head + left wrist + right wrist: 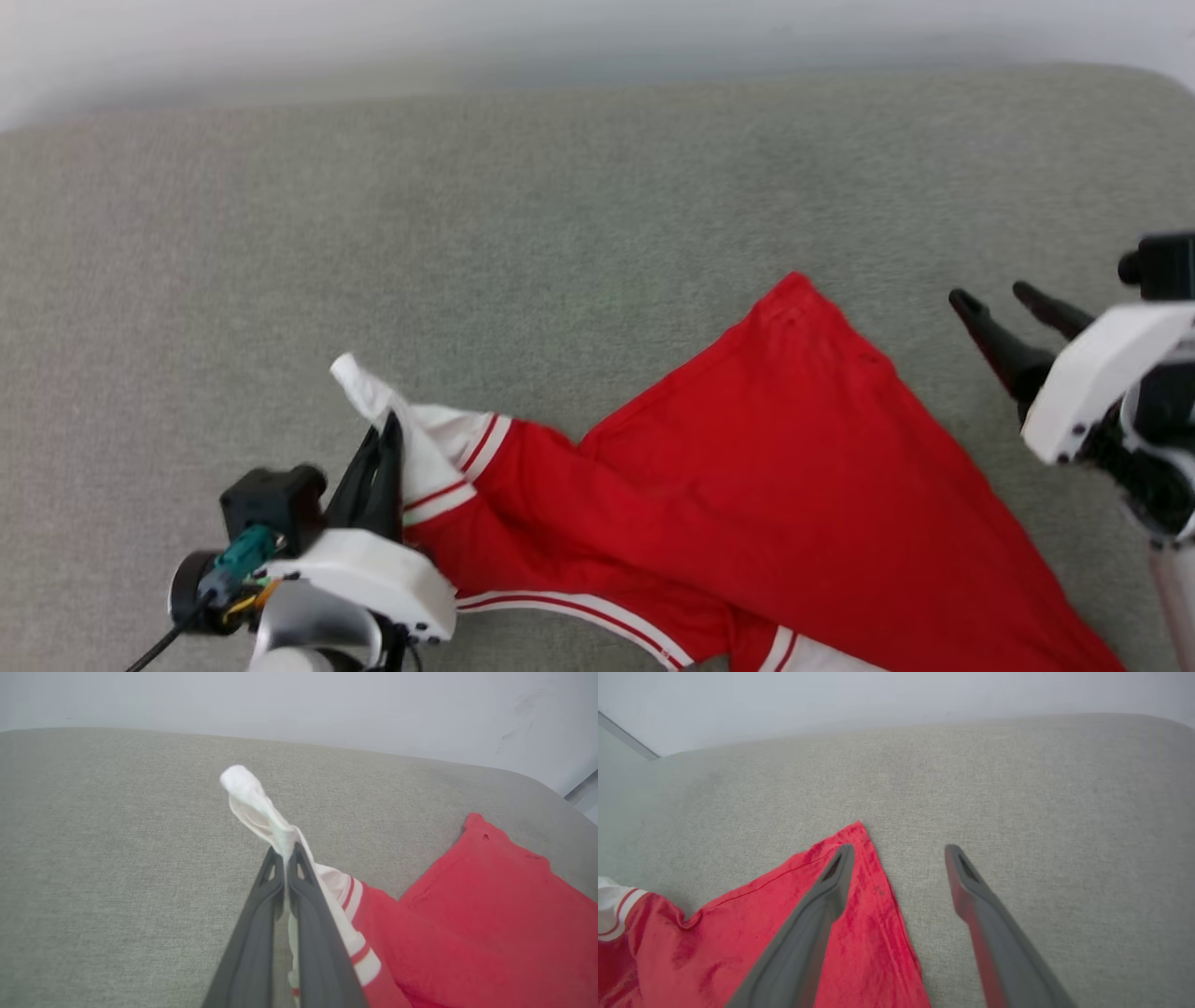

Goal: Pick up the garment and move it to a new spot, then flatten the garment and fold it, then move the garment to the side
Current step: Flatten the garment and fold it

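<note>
Pinching the garment (pixel 766 467) with my left gripper (pixel 389 431), lower left.
My right gripper (pixel 990 296) stands spread, empty, right edge.

left gripper (pixel 392 427): two long dark grey fingers (pixel 254 933), tapering, slotted near the tips
right gripper (pixel 991 297): same dark fingers (pixel 808 933), slotted tips
left wrist shell (pixel 373 569): glossy white, rounded
right wrist shell (pixel 1102 373): white, angular, small dark screws
camera blocks (pixel 271 504) (pixel 1162 264): black, boxy
teal connector (pixel 245 553): left wrist, beside yellow and orange wires
black cable (pixel 159 649): thin, at the left wrist
</note>
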Tool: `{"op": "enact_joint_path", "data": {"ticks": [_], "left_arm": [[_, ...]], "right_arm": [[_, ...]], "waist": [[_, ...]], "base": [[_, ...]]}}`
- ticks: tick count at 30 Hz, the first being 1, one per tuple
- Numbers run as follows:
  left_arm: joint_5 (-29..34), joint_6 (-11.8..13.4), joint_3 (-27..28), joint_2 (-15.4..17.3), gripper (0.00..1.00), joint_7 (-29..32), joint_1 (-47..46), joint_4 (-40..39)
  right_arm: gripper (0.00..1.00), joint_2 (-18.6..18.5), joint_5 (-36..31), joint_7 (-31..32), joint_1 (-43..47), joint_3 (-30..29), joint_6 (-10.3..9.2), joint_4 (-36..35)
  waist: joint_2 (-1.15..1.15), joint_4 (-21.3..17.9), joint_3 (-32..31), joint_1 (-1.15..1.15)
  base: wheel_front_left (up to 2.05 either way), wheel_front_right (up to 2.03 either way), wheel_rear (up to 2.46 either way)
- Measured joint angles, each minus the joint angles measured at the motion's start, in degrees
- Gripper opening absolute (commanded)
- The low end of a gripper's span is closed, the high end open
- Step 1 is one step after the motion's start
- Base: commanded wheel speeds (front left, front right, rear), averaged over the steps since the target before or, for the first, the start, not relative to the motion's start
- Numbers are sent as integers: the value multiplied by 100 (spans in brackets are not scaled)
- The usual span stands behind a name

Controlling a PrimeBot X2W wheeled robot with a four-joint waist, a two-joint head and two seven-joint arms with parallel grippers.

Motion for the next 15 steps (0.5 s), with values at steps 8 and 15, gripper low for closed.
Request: {"op": "enact_joint_path", "data": {"ticks": [8,15], "left_arm": [[212,-214,-358,-277,0,-203,-673,11],[268,-313,-493,-466,0,-445,-953,102]], "right_arm": [[100,-285,223,1605,-1148,432,0,620],[100,-292,221,2250,-1570,994,0,1201]], "waist": [[0,457,689,1],[0,879,1104,1]], "base": [[0,0,0],[0,0,0]]}}
